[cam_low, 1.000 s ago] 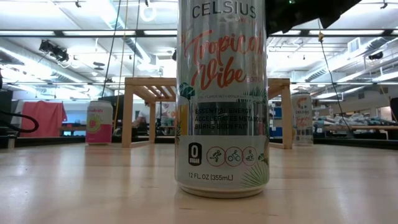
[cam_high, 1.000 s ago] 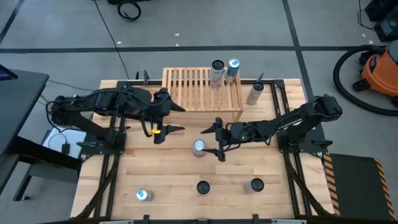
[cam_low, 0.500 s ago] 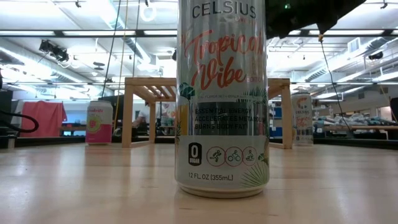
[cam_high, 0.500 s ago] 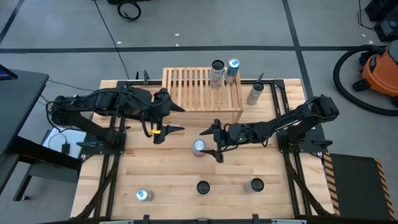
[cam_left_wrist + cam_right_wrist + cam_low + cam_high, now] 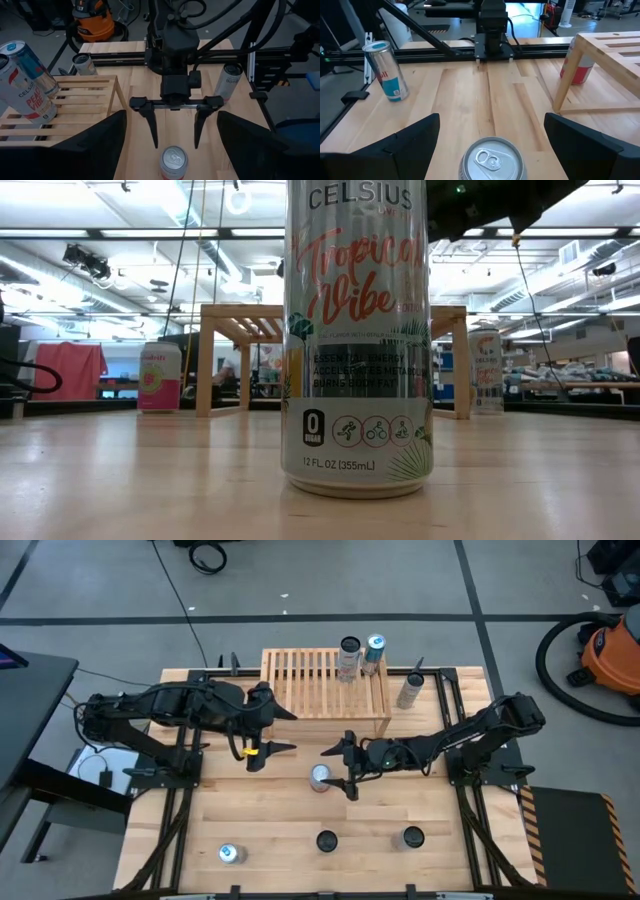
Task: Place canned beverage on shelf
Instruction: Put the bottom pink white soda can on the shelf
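Observation:
The light wooden shelf stands at the table's far middle with two cans upright on its right end. A silver-topped can stands upright on its base at the table's middle. My right gripper is open and lies nearly level just right of this can. Its two fingers reach to either side of the can without touching it. My left gripper hangs open, higher up, by the shelf's left front corner.
Three cans stand along the near edge; the middle one fills the low view. Another can stands right of the shelf. A red can shows past a shelf leg. Bare wood lies between the middle can and the shelf.

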Tool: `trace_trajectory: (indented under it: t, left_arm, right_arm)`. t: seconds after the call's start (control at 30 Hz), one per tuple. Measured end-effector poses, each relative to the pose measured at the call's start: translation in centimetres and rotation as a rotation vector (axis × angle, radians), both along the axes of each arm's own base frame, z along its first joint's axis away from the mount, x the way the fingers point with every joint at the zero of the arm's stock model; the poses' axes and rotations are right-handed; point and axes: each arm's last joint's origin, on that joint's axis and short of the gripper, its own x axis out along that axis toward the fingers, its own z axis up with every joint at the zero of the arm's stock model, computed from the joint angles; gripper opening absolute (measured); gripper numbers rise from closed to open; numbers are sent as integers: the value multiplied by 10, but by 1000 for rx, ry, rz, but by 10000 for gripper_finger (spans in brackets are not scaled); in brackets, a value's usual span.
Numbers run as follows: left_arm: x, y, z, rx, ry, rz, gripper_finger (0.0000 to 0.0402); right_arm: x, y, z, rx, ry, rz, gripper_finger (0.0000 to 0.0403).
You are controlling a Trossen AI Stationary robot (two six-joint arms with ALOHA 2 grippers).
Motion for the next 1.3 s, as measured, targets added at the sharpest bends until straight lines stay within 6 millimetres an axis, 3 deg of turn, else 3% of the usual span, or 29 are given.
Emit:
trace_trajectory:
  t: [0.83, 1.3]
  left_arm:
    - [0, 0, 0, -29, -2, 14, 314]
    - [0, 0, 1, -29, -10, 13, 314]
  right_arm:
    - [-2, -12, -10, -38, 113, -2, 370]
    - [13, -7, -54, 13, 215, 30, 370]
